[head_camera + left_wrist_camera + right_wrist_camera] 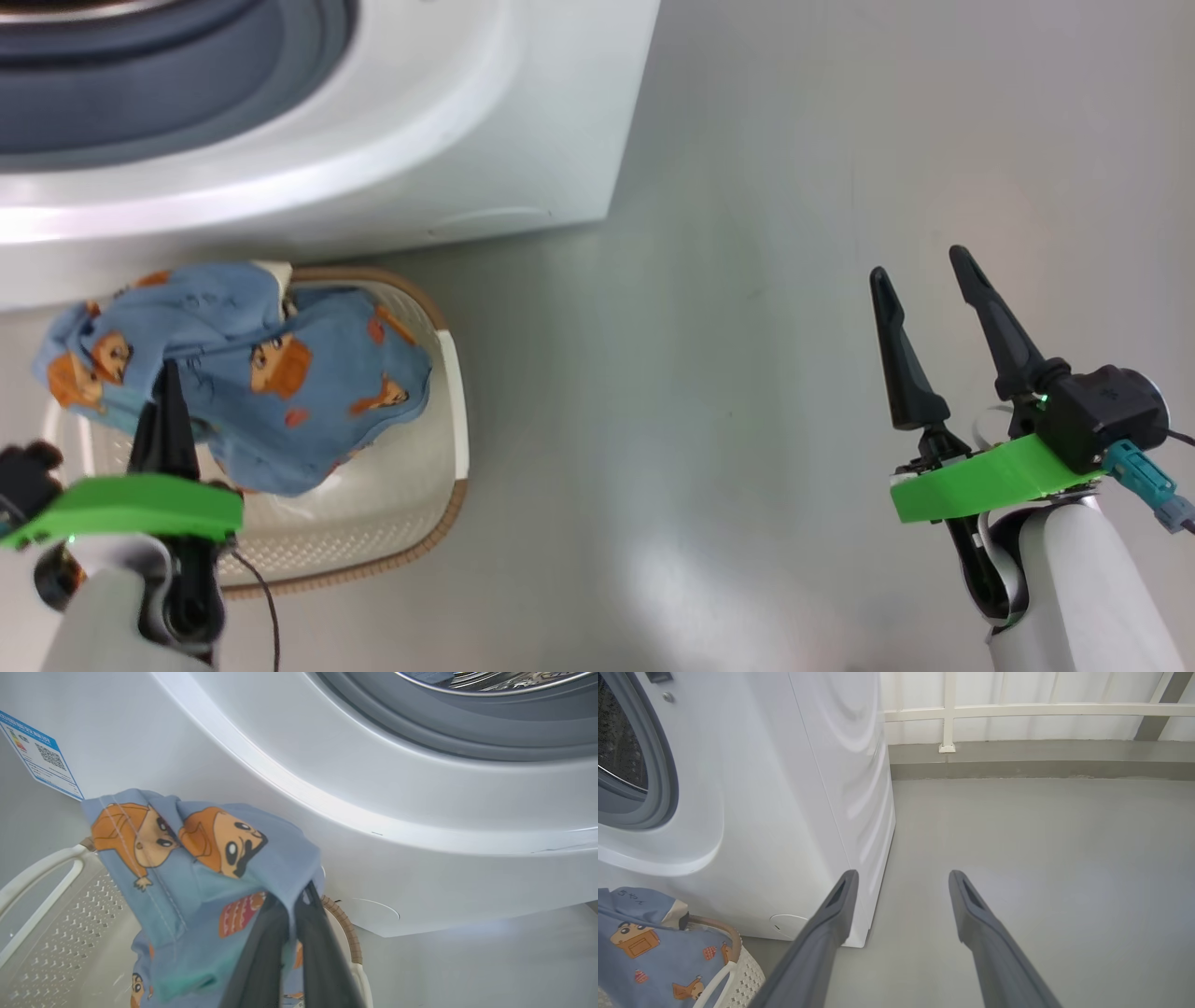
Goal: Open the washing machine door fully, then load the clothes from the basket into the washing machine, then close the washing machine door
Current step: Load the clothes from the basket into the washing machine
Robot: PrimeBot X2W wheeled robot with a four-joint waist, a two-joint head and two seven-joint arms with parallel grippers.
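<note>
Here, one basket (pixel 457 392), one washing machine (pixel 448 112); left claw (pixel 168 378) pinches the clothes (pixel 299 373), right claw (pixel 920 266) gapes empty.

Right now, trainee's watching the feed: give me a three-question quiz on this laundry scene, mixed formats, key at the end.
1. True or false: the left gripper is shut on the clothes.
2. Where is the basket relative to the washing machine?
A. On top of it
B. Upright on the floor in front of it
C. Tipped on its side against it
3. Fill in the missing word: the right gripper holds nothing, and its jaws stand ____ above the floor.

Key: 1 true; 2 B; 3 open.
</note>
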